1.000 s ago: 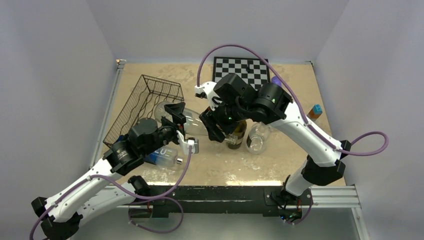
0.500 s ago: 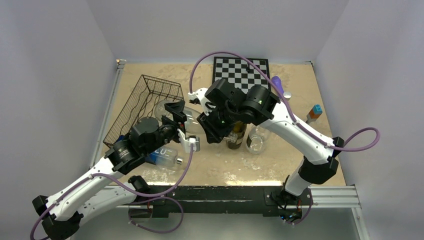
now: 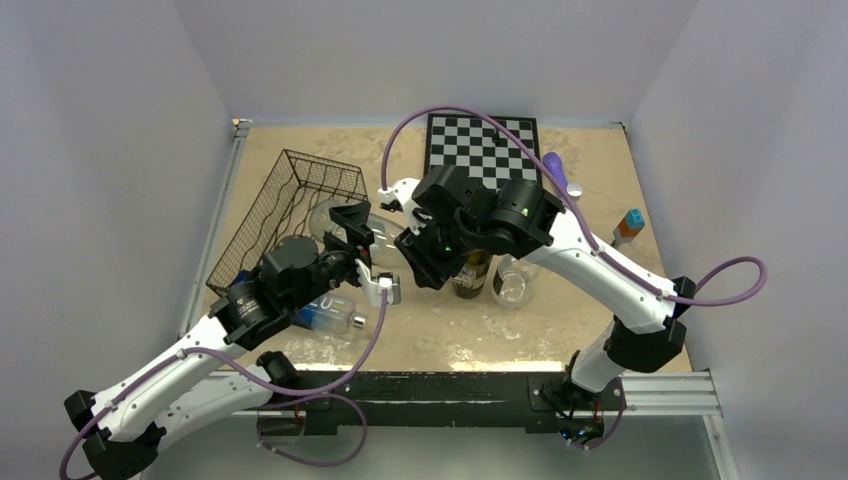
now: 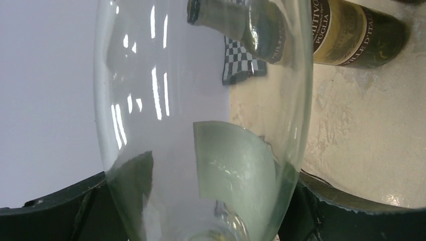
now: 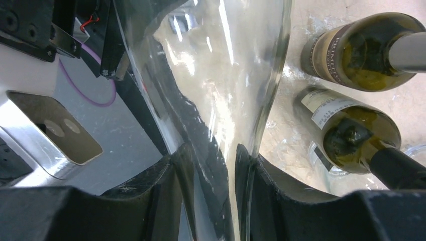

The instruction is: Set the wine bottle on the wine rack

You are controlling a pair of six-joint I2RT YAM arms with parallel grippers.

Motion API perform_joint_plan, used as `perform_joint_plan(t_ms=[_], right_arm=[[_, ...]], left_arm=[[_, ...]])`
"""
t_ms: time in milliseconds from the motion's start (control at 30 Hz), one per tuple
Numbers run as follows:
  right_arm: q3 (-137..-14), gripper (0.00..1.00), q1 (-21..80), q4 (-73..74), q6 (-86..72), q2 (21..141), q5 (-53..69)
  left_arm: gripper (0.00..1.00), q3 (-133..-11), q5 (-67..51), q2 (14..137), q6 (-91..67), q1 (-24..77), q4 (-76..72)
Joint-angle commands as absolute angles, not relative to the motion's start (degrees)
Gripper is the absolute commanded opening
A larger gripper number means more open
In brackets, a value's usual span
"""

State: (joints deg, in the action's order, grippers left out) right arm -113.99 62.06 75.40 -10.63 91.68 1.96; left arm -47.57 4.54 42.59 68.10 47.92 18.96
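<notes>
The clear wine bottle (image 4: 201,100) is held between the two arms just beside the wine rack (image 3: 285,200) and not yet on it. Its body is between the fingers of the opening left gripper (image 3: 366,252) and its neck pinched by the right gripper (image 5: 221,196), so the pickup is judged done, and the carry over the wire wall and the laying-down are left. Dark bottles (image 5: 359,135) are stood close by the right gripper, and another bottle (image 3: 335,315) is lain under the left arm; both are judged possible obstacles.

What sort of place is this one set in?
Likely a robotics lab cell: plain grey walls box in a sandy table, with a metal mounting rail and staged props, a wine rack and chessboard.
</notes>
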Motion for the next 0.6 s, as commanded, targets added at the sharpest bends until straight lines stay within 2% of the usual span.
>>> perform_joint_plan(t_ms=[0,67,567], right_arm=[[-112.4,0.00,62.9,67.3,-11.6,85.6,-3.2],[-112.4,0.00,62.9,66.4,-12.7,84.4,-3.5],[-116.3,0.00,62.8,64.9,-14.7,84.2,-10.4]], left_arm=[[0.95,-50.8,7.1,38.2,60.6,47.7,4.9],[0.99,-50.2,7.2,37.5,59.6,47.7,5.9],[0.99,-49.1,8.4,28.7,48.3,47.7,24.4]])
